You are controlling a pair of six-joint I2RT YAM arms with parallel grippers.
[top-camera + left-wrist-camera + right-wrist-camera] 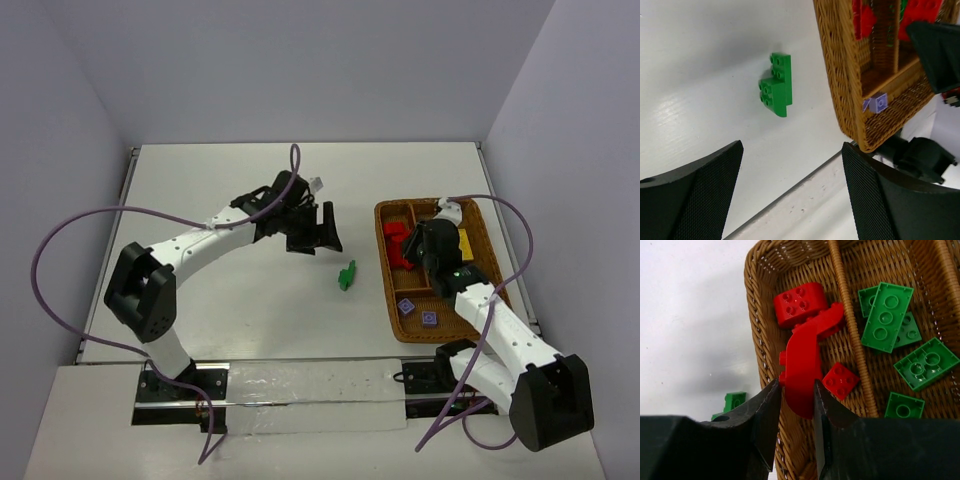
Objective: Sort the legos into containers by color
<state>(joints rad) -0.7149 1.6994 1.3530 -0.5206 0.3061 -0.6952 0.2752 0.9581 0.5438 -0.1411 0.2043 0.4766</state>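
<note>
Right gripper: pinching one end of a curved red lego, held over the red compartment of the wicker tray.

Under it: a rounded red block and a small red brick. Green bricks lie past the partition.

Risks: released tilted, the long piece likely props on the near wall and tips out, or glances off the block into the greens.

Left gripper: spread, empty, above the stray green lego beside the tray. The arms may crowd each other.

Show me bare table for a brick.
Free: the table far-left beyond the left arm, and the strip between green lego and near edge. Crowded: the wicker tray's red and green compartments, where the right end effector grips a red lego.
</note>
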